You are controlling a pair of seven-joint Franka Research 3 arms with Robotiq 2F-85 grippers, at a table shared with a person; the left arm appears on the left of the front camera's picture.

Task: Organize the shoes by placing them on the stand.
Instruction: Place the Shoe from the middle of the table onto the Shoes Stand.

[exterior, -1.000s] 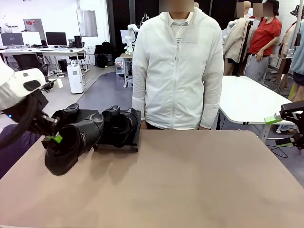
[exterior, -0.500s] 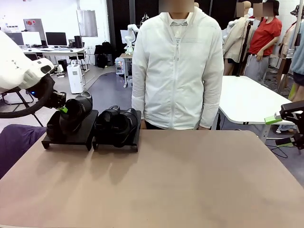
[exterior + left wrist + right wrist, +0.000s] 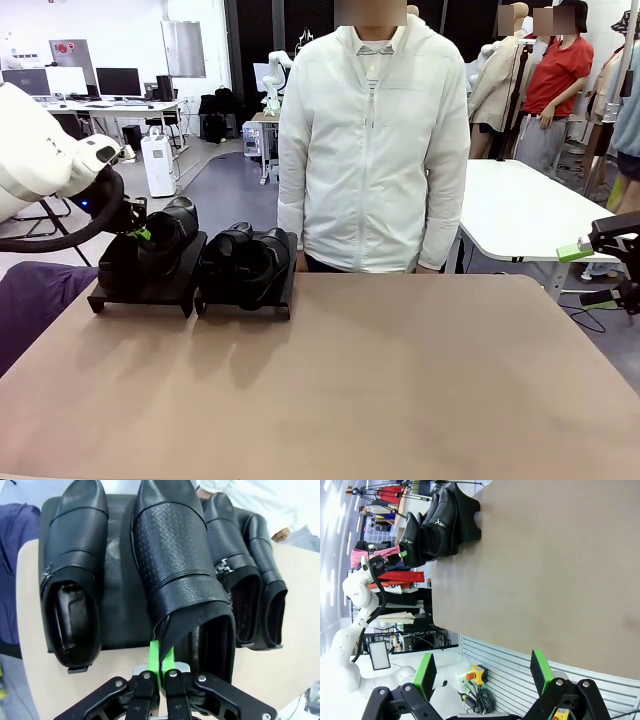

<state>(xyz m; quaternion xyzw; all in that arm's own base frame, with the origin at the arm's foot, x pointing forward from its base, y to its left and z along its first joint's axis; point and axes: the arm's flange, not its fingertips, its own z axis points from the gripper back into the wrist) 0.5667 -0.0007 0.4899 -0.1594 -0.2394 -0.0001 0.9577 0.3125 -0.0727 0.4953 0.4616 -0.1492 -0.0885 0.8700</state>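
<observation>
Green-padded right gripper [image 3: 482, 672] at three o'clock hangs with fingers spread wide. At ten o'clock, the left gripper [image 3: 161, 661] pinches the heel edge of a shiny black leather loafer [image 3: 177, 575] just above the matte-black platform stand [image 3: 150, 283], beside three matching loafers [image 3: 245, 262].

The left gripper [image 3: 143, 234], pinching the heel edge of 1 shoe [image 3: 160, 236], is now lower than 0.5 s ago, and that shoe is held just above the left stand [image 3: 150, 287] instead of hanging above the table [image 3: 380, 380].
</observation>
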